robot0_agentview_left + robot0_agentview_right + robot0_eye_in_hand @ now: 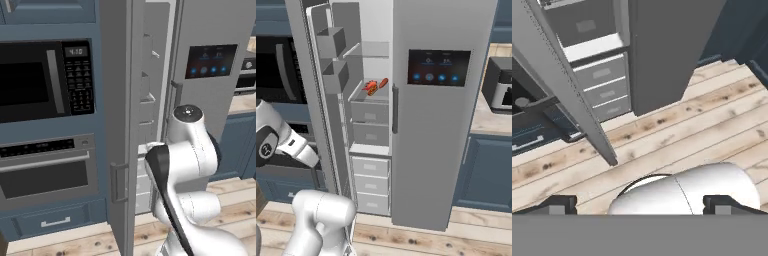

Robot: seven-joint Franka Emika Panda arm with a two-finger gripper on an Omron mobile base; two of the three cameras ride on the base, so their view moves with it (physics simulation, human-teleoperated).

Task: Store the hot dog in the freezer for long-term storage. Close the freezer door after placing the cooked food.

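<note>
**Right base view: hot dog on the freezer shelf, door standing open**

The hot dog (383,82) lies on a clear shelf inside the freezer (370,130), tilted, at the right of the shelf next to a bright red lobster-shaped item (371,88); whether the two touch is too small to tell. Below that shelf sit grey drawers (370,185) stacked one above another. The freezer door (316,95) is swung wide to the left, its inner bins (332,42) facing the compartment. Just right of the freezer, the grey door with the dark touch screen (439,66) is shut.

In the left base view the freezer door (120,125) is seen edge-on, with its slim handle (118,182) low on the outer face, and the black microwave (45,80) and oven (47,170) stand to its left.

In the hand view the gripper (640,205) points down at the wooden floor (712,115) in front of the fridge, its finger tips (559,204) spread far apart with nothing between them. The bottom corner of the open door (587,120) and the lower drawers (604,85) show above.
</note>
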